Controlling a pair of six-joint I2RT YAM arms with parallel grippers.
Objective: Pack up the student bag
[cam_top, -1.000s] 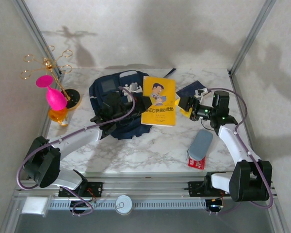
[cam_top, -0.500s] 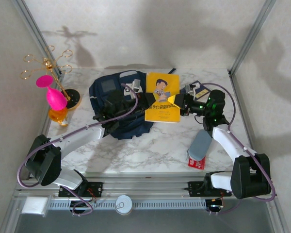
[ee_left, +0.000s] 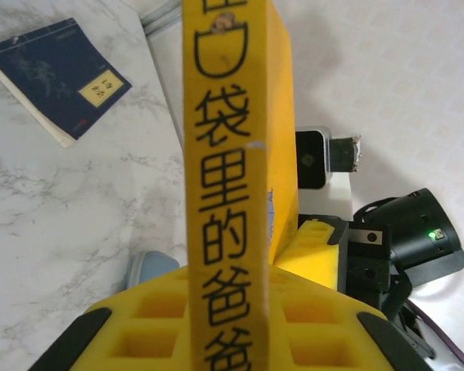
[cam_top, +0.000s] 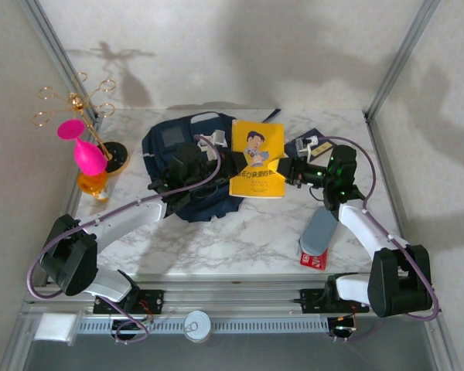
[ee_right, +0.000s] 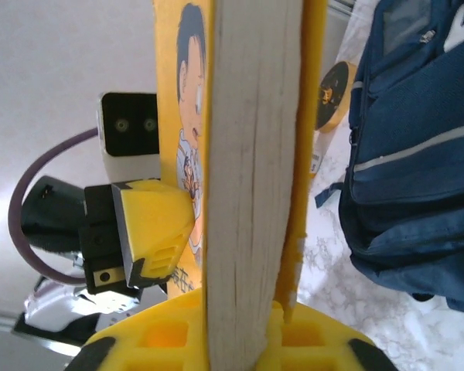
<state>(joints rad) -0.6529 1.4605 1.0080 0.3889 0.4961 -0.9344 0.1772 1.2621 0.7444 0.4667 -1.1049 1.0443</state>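
Top external view tells it pretty well: the right gripper (cam_top: 286, 168), seen wide open and off to the right of the yellow book (cam_top: 257, 158) a second ago, is now clamped on the book's right edge. In the right wrist view the page block is pinched between its yellow fingers (ee_right: 151, 232). The left gripper (cam_top: 219, 148) is kept clenched on the opposite side, and in the left wrist view the lettered spine is squeezed between its pads. So the book is now gripped from both sides at once. It has barely shifted in that time.

The student bag (cam_top: 166, 143) is found just left of the book, lying on the marble table (cam_top: 240, 232) under the left arm. Whether its opening is unzipped can't be made out.

What it probably means: a handover or a two-handed steadying is being set up before the book is fed into the bag. The book isn't packed yet. A grey case (cam_top: 322, 228) near the right arm and a dark blue notebook (ee_left: 58, 77) at the far right are left out on the table too, so plenty looks undone.
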